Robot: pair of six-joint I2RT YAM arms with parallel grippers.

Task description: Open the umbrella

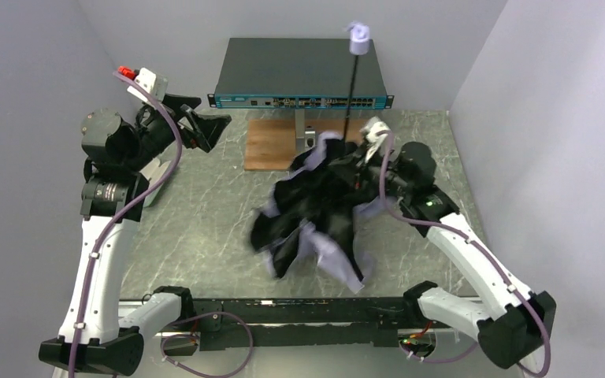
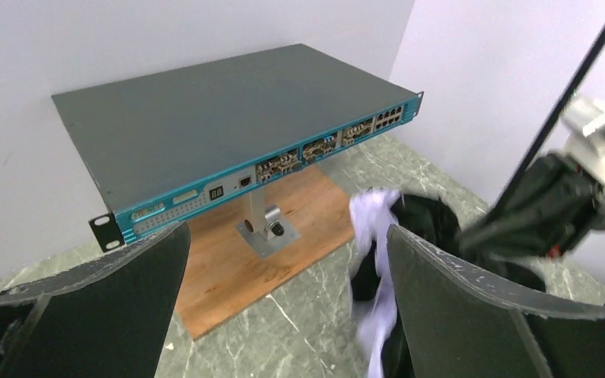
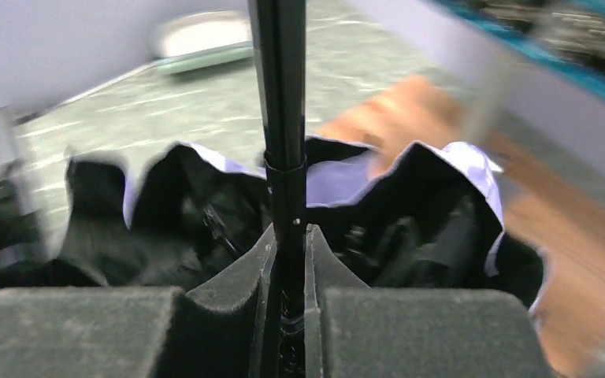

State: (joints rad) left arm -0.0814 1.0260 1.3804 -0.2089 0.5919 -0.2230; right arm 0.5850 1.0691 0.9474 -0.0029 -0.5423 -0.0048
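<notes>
The umbrella point(image 1: 315, 213) is held up crumpled over mid-table, black lining and lavender-white fabric loosely spread. Its thin dark shaft point(image 1: 350, 90) rises to the lavender handle point(image 1: 358, 37) at the top. My right gripper point(image 1: 360, 163) is shut on the shaft low down, at the canopy; the right wrist view shows the shaft point(image 3: 282, 118) pinched between the fingers point(image 3: 240, 272), with fabric point(image 3: 410, 205) beyond. My left gripper point(image 1: 213, 127) is open and empty, raised at the left back, apart from the umbrella. In the left wrist view the fabric point(image 2: 374, 236) and the shaft point(image 2: 567, 102) show between and past its fingers point(image 2: 457, 315).
A teal-fronted network switch point(image 1: 299, 75) stands on a metal post over a wooden board point(image 1: 272, 144) at the back, close behind the umbrella. A pale grey-green oval case point(image 3: 205, 43) lies on the marble table point(image 1: 197, 228) in the right wrist view. Grey walls close three sides.
</notes>
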